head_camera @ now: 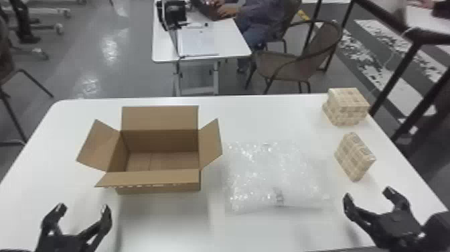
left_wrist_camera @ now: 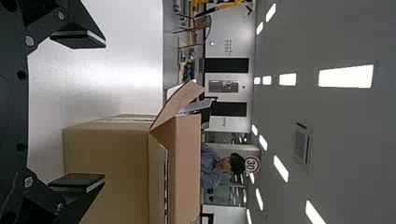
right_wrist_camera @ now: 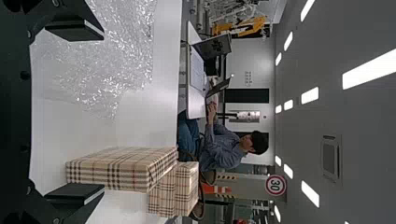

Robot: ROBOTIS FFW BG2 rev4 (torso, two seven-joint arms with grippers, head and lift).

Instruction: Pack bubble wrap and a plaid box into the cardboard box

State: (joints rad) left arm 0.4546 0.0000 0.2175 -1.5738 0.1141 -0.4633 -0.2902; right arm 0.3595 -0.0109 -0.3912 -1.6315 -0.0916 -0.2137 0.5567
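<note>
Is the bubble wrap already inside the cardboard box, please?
No, the bubble wrap lies flat on the table, beside the open, empty cardboard box.

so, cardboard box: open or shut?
Open. The head view looks down into the cardboard box: all four flaps are clear of the opening, and inner walls and floor show.

The cardboard box (head_camera: 160, 142) opens upward, leaving room for a hand between flaps (head_camera: 160, 117) splayed at three, six, nine and twelve o'clock. Across the table (head_camera: 264, 117), a lane (fairly wide) runs at one o'clock, the far plaid box (head_camera: 348, 107) blocking two.
</note>
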